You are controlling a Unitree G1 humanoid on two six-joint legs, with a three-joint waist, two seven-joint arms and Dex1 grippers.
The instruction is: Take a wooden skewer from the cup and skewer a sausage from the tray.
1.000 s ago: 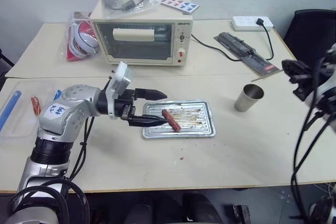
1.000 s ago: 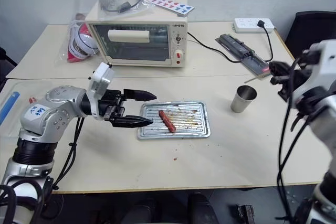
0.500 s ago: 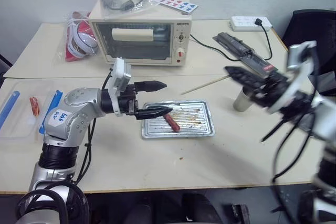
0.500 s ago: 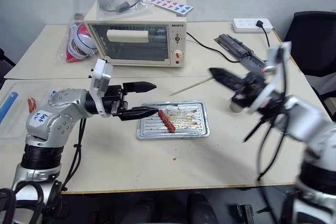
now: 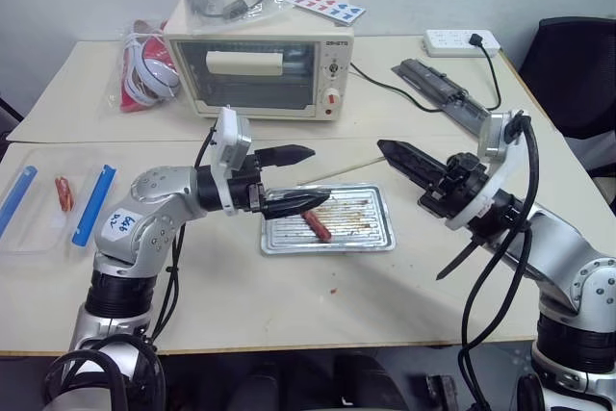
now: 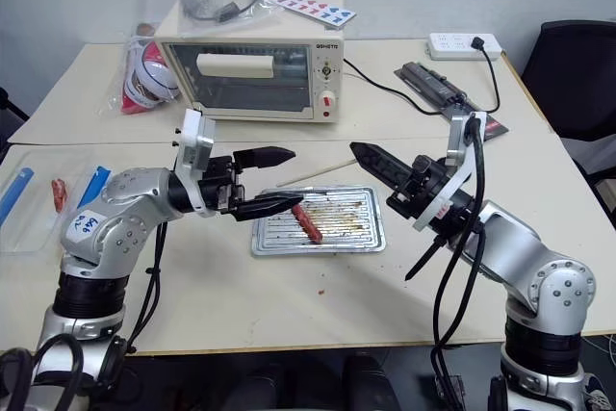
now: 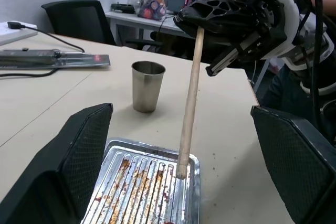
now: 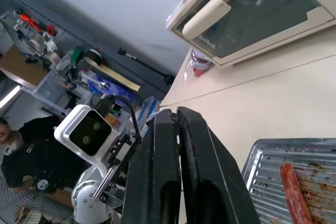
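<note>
We see two arms with rounded silver-grey shells over black joint rings. The left arm [image 5: 144, 228] bears a white sticker with blue handwriting near the elbow; the right arm [image 5: 553, 247] is unmarked. Loose black cables loop along both. Each wrist carries a white, boxy camera housing. The left gripper [image 5: 296, 178] and the right gripper [image 5: 397, 154] have long, tapering black fingers [image 7: 79, 150], whose inner pads are finely cross-hatched. Black open-frame brackets join fingers to wrists.

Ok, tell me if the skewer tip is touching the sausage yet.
Apart. In the left eye view the wooden skewer ends above the tray's far edge, with ribbed metal between its tip and the sausage.
</note>
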